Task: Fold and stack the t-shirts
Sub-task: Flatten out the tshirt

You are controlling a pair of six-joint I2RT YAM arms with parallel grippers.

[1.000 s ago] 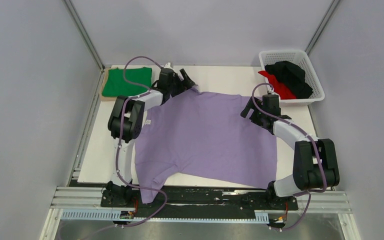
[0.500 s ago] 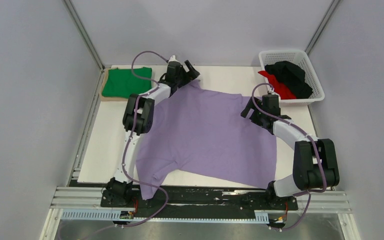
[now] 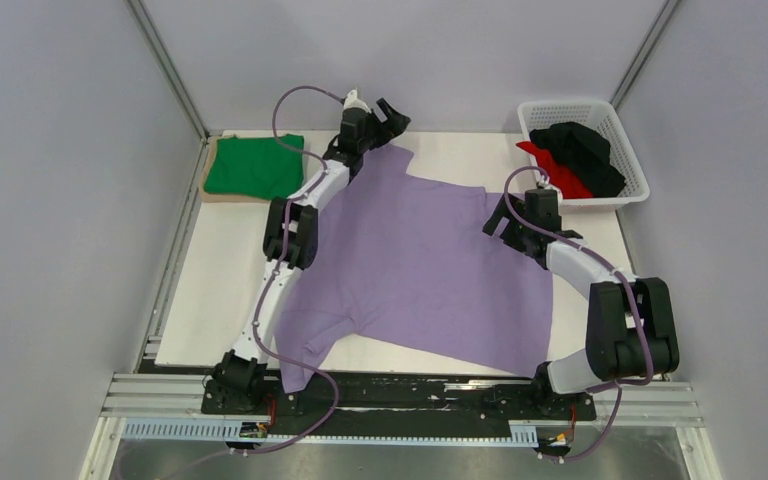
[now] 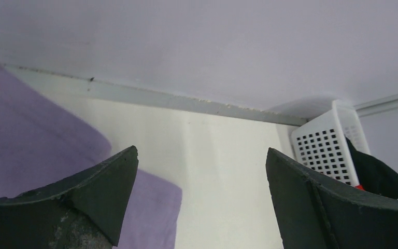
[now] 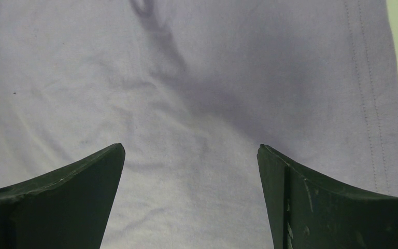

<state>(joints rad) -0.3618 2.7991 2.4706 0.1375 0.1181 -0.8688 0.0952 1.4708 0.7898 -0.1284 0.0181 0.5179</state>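
From above, you have the lilac shirt laid out flat across the middle of the surface, skewed a little, one sleeve spilling over the near edge by the left arm's base. The green shirt sits folded on the tan board at the far left. The black shirt and red shirt wait in the basket at the far right. I judge you are at the spreading step, with no fold made yet. The left fingers reach out past the shirt's far corner, close to the back wall. The right fingers hang over the shirt's right side.

In the left wrist view, your left fingers stand wide apart with nothing between them, only bare surface ahead. The lilac cloth lies off to the left and the basket's lattice to the right.

In the right wrist view, the right fingers are also spread wide and hold nothing. Lilac cloth fills the view beneath them, with the stitched hem running down the right side and a sliver of surface beyond it.

Your next move, as I read it, is to bring each pair of fingers down onto an edge — hem on the right, far corner on the left — and pinch a single layer. Room is tight at the back wall and beside the basket. The bare strip on the left between shirt and board is your freest ground. Mind the overhanging sleeve when you fold.
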